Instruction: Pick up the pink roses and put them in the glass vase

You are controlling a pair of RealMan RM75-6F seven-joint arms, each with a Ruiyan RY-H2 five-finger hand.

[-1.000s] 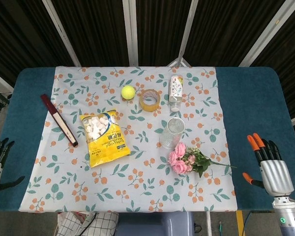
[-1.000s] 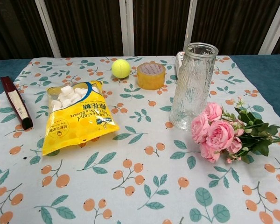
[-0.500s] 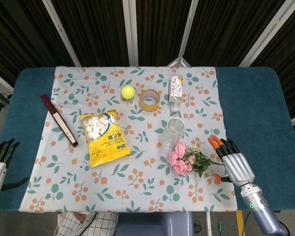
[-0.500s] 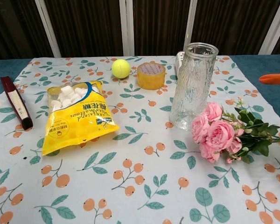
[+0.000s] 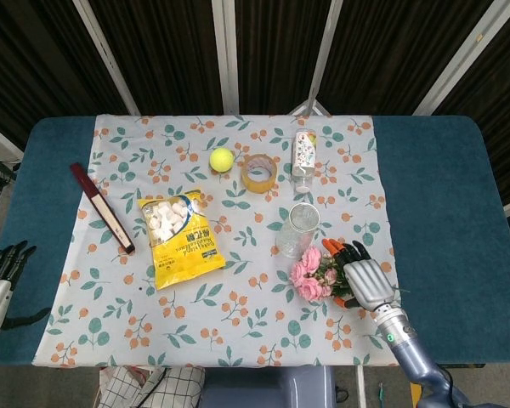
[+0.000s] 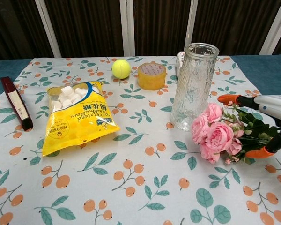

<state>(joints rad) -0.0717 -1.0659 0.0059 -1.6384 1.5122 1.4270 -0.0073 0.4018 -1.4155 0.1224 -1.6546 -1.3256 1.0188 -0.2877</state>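
Note:
The pink roses (image 5: 309, 276) (image 6: 216, 133) lie on the floral cloth, blooms toward the glass vase (image 5: 296, 229) (image 6: 193, 86), which stands upright and empty just behind them. My right hand (image 5: 364, 279) (image 6: 274, 105) sits over the leafy stem end. Its orange-tipped fingers (image 6: 228, 98) spread above the leaves and the thumb (image 6: 260, 152) lies on the near side, with nothing gripped. My left hand (image 5: 0, 270) hangs off the table's left edge, fingers apart and empty. It does not show in the chest view.
A yellow marshmallow bag (image 5: 180, 238) lies left of centre, with a dark red box (image 5: 102, 206) further left. Behind the vase are a tennis ball (image 5: 222, 159), a tape roll (image 5: 258, 172) and a small lying bottle (image 5: 303, 155). Blue table (image 5: 442, 187) lies to the right.
My right hand has moved left from the table's right side onto the roses' stem end and now shows in the chest view. The roses and left hand have not moved.

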